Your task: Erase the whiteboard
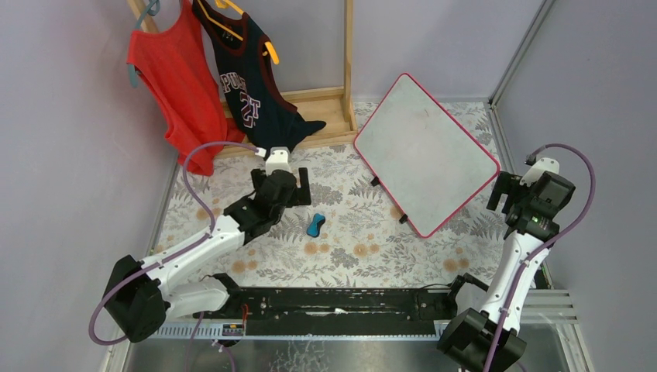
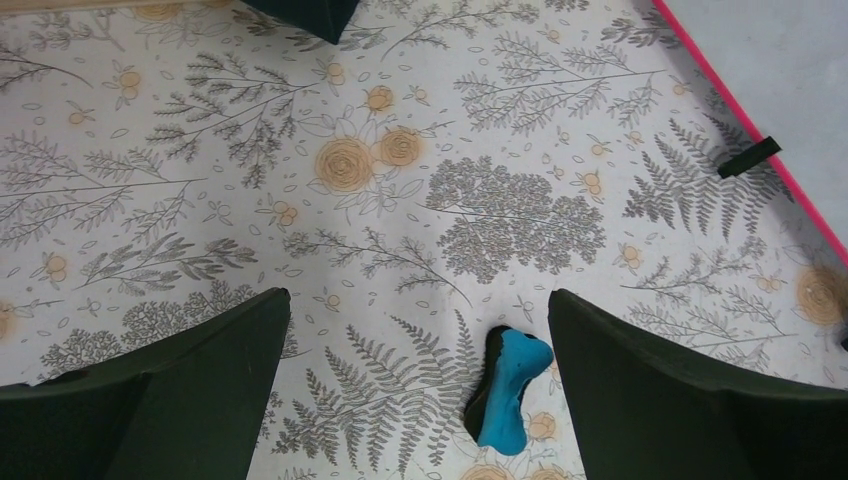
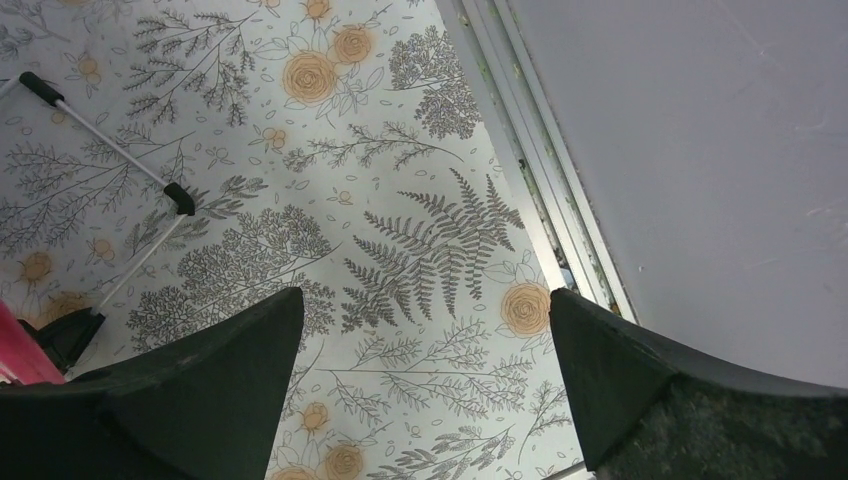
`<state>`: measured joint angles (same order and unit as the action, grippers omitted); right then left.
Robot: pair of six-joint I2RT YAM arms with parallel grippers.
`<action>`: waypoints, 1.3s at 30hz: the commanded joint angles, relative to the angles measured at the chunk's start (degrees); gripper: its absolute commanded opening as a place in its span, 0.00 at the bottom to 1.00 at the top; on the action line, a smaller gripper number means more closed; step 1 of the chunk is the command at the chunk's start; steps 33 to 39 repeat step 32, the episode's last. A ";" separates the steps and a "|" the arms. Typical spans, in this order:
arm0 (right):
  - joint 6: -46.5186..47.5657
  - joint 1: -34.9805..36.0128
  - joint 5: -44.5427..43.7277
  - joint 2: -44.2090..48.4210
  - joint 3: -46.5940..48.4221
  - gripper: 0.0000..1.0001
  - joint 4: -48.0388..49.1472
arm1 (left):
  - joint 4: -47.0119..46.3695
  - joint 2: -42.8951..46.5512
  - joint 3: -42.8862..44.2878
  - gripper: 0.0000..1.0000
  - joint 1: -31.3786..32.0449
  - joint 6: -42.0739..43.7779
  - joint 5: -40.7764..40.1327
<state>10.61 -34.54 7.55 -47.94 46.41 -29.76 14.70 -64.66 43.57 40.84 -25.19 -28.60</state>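
**mo:** Anyone in the room at that point? Which arm was actually lined up for the eraser?

**kai:** Yep, I was standing right there. It was the left one, easy. The eraser point(image 1: 314, 225) lay on the table point(image 1: 349, 260) about mid-width, just right of the left claw point(image 1: 280, 184) and a touch nearer. The board point(image 1: 426, 151) stood further right and far, turned corner-on and propped at a tilt. The right claw point(image 3: 422, 297) hung off past the board's right corner by the wall, well apart from the eraser.

**mo:** Were the claws open? Holding anything?

**kai:** Both were spread wide and both had nothing in them. The left wrist cam had the eraser low in the gap, close beside the right finger point(image 2: 660, 400) but not touching it.

**mo:** Which way did it point?

**kai:** From above its long axis ran roughly near to far, leaning a little. That looked more or less crosswise to the line between the fingers, so I'd guess closing would catch it across the narrow waist. The claw would need to slide right and drop first, though.

**mo:** Did one view show anything the others didn't?

**kai:** The left wrist cam showed a dark face along one side of the eraser, so it looked tipped on edge. From the top it was a blue blob with some of the dark side showing too. The right wrist cam caught the board's wire legs point(image 3: 110, 145) with black tips underneath, which were mostly hidden from above. The marks on the board were too faint for me to make out.
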 commanded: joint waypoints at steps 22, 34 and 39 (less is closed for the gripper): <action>-0.40 -2.83 3.51 -4.63 -0.37 0.99 0.76 | -11.88 -4.15 -4.17 1.00 -0.59 -1.74 0.18; -1.31 -3.37 3.94 -4.39 -0.90 0.99 1.69 | -11.67 -5.43 -4.63 1.00 -0.59 -1.95 0.26; -1.31 -3.37 3.94 -4.39 -0.90 0.99 1.69 | -11.67 -5.43 -4.63 1.00 -0.59 -1.95 0.26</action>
